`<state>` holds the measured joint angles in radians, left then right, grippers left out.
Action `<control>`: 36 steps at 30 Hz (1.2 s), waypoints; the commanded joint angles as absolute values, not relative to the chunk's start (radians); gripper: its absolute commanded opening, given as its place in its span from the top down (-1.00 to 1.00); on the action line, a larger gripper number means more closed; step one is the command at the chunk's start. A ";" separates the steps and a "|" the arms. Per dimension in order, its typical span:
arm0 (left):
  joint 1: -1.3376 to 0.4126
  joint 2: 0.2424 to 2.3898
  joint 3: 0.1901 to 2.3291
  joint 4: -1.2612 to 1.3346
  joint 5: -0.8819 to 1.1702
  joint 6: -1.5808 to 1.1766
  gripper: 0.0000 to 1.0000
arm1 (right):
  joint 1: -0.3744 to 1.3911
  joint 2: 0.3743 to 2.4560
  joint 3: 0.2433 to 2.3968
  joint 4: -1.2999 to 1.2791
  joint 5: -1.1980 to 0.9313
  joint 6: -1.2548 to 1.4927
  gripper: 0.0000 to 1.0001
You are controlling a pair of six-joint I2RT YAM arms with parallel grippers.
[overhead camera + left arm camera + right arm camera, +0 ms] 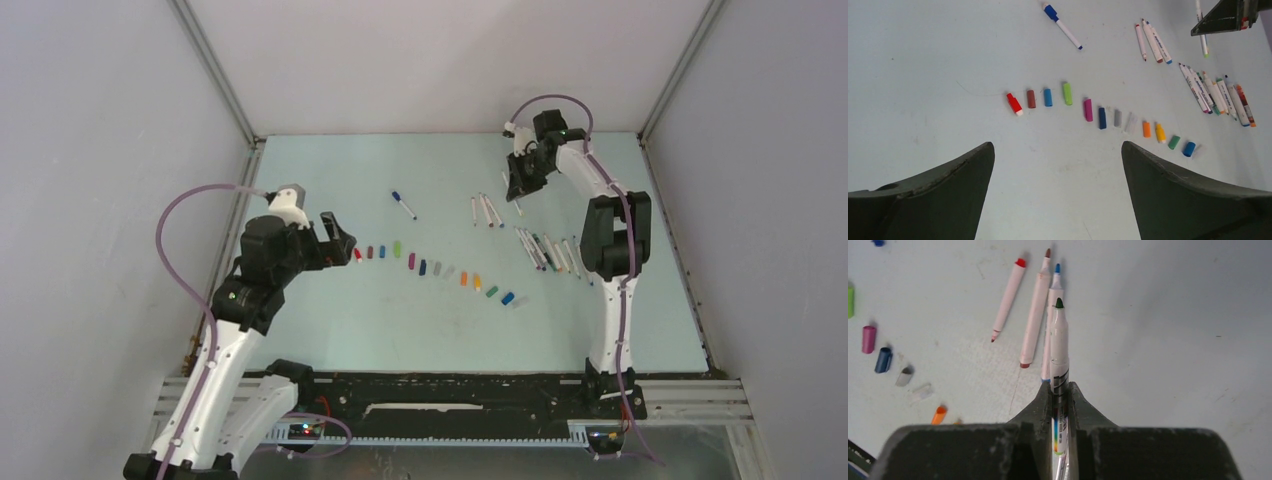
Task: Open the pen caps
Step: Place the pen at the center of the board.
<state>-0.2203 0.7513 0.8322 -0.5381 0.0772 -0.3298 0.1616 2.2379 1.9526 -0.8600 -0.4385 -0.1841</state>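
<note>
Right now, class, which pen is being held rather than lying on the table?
The green-tipped pen: it is clamped between the fingers of the right hand. The other pens all lie flat on the table.

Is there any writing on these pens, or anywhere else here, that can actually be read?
No text here can be read.
Green-tipped pen in the right hand: dark print and a rainbow stripe on the barrel, too blurred to read.
Loose pens: bluish print on the barrels, too small to read.
Pen caps: no markings visible.
</note>
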 commanded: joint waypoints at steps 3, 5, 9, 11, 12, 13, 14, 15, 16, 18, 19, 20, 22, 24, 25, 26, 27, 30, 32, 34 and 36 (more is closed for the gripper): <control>-0.203 0.730 0.831 -0.551 0.067 -0.261 -0.99 | 0.174 2.292 2.016 -0.874 -0.364 -0.142 0.79; -0.202 0.732 0.830 -0.555 0.054 -0.256 -1.00 | 0.180 2.309 2.030 -0.875 -0.358 -0.138 0.77; -0.201 0.732 0.827 -0.555 0.039 -0.250 -1.00 | 0.198 2.347 2.080 -0.886 -0.340 -0.129 0.74; -0.200 0.733 0.826 -0.557 0.032 -0.246 -0.99 | 0.205 2.364 2.099 -0.890 -0.329 -0.125 0.73; -0.199 0.732 0.825 -0.557 0.030 -0.245 -0.99 | 0.209 2.373 2.109 -0.891 -0.321 -0.122 0.72; -0.199 0.732 0.824 -0.558 0.028 -0.244 -0.99 | 0.211 2.381 2.116 -0.891 -0.314 -0.118 0.72; -0.199 0.733 0.824 -0.558 0.025 -0.243 -0.99 | 0.214 2.389 2.121 -0.890 -0.302 -0.112 0.71; -0.199 0.732 0.824 -0.558 0.024 -0.242 -0.99 | 0.218 2.399 2.127 -0.890 -0.287 -0.105 0.70; -0.199 0.733 0.822 -0.558 0.021 -0.242 -0.99 | 0.219 2.406 2.131 -0.890 -0.281 -0.103 0.69; -0.199 0.733 0.822 -0.558 0.020 -0.241 -1.00 | 0.222 2.416 2.136 -0.889 -0.275 -0.097 0.68; -0.198 0.733 0.822 -0.558 0.019 -0.241 -1.00 | 0.224 2.421 2.140 -0.890 -0.273 -0.095 0.67; -0.198 0.733 0.821 -0.557 0.019 -0.241 -0.99 | 0.226 2.424 2.142 -0.890 -0.272 -0.094 0.66; -0.198 0.733 0.821 -0.558 0.018 -0.240 -0.99 | 0.229 2.430 2.149 -0.889 -0.261 -0.088 0.64; -0.198 0.734 0.821 -0.558 0.019 -0.239 -0.99 | 0.233 2.436 2.156 -0.888 -0.253 -0.087 0.62; -0.198 0.734 0.821 -0.557 0.020 -0.239 -0.99 | 0.234 2.439 2.159 -0.889 -0.248 -0.086 0.61; -0.197 0.733 0.821 -0.557 0.020 -0.239 -0.99 | 0.236 2.442 2.162 -0.890 -0.244 -0.086 0.60; -0.196 0.734 0.821 -0.557 0.020 -0.239 -0.99 | 0.239 2.445 2.164 -0.890 -0.239 -0.086 0.58; -0.196 0.736 0.820 -0.558 0.021 -0.239 -0.99 | 0.242 2.449 2.166 -0.891 -0.225 -0.085 0.54; -0.196 0.736 0.821 -0.558 0.022 -0.239 -1.00 | 0.241 2.448 2.166 -0.891 -0.221 -0.086 0.52; -0.196 0.737 0.821 -0.558 0.024 -0.239 -0.99 | 0.241 2.441 2.166 -0.893 -0.219 -0.085 0.50; -0.196 0.736 0.820 -0.557 0.024 -0.239 -0.99 | 0.241 2.428 2.165 -0.896 -0.223 -0.086 0.50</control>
